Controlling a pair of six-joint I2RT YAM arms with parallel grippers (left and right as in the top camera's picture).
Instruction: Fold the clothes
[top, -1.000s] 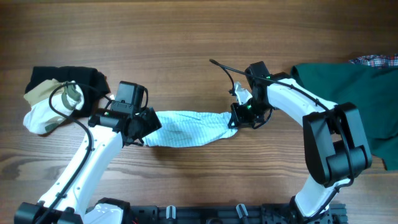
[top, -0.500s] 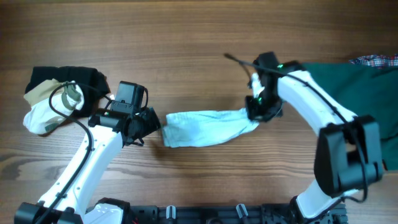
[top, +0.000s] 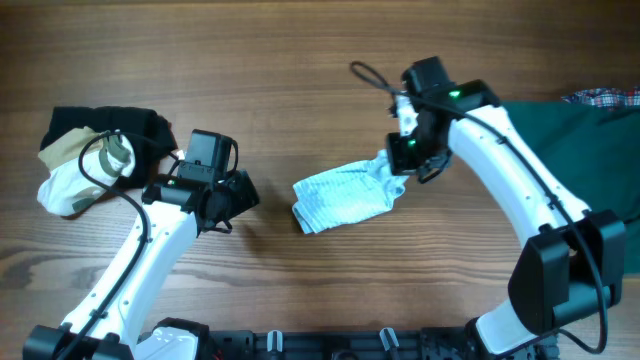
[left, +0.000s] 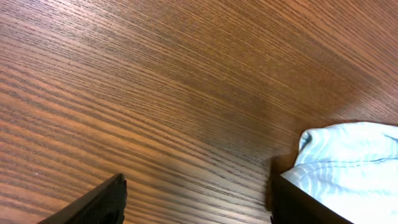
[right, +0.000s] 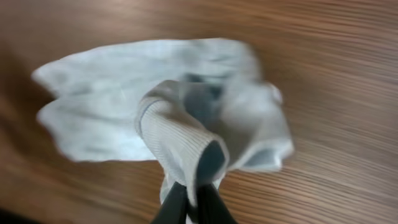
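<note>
Clearance: the table (top: 300, 60) shows open brown wood across its far half and in the gap between the two arms. Dark rig hardware (top: 330, 345) lines the near edge. At the left margin sits a heap of black, beige and white clothes (top: 85, 150). At the right margin lies the dark green garment (top: 570, 150), with a plaid cloth (top: 605, 97) at its far edge.

Position: the striped garment (top: 345, 195) lies near the middle of the table, well apart from both margins. The right gripper (top: 402, 160) stands at its upper right corner, clamped on the ribbed hem (right: 180, 146). The wrist view shows that hem pinched between the fingertips, the rest of the cloth trailing down to the wood. The left gripper (top: 240, 198) sits to the left of the striped garment with wood between them. Its fingers (left: 93, 202) are spread apart with only table showing between them, and the cloth's end shows beyond one finger.

Condition: the cloth is thin, pale blue and white, finely striped, rumpled and bunched. The held corner is raised and the lower left part lies flat.
</note>
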